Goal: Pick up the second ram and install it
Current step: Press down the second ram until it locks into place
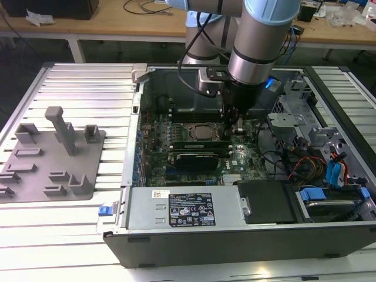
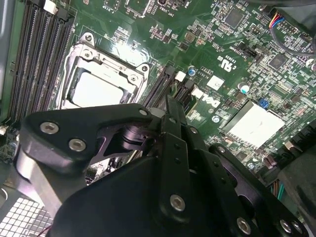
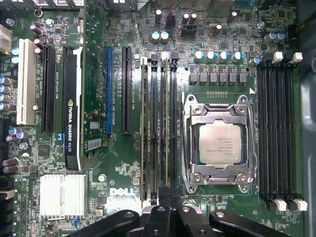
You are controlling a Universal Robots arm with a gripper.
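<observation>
The second ram (image 3: 162, 128) is gripped by the gripper (image 3: 170, 195) over its slot beside the CPU socket (image 3: 219, 142); seating is judged unfinished.

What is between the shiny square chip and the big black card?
In the first wrist view, memory slots holding thin sticks, then two long empty slots, lie between the CPU and the black expansion card.

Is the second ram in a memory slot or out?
In: the second ram stands on edge in a slot beside the CPU socket, at the gripper. Fully seated: cannot tell.
</observation>
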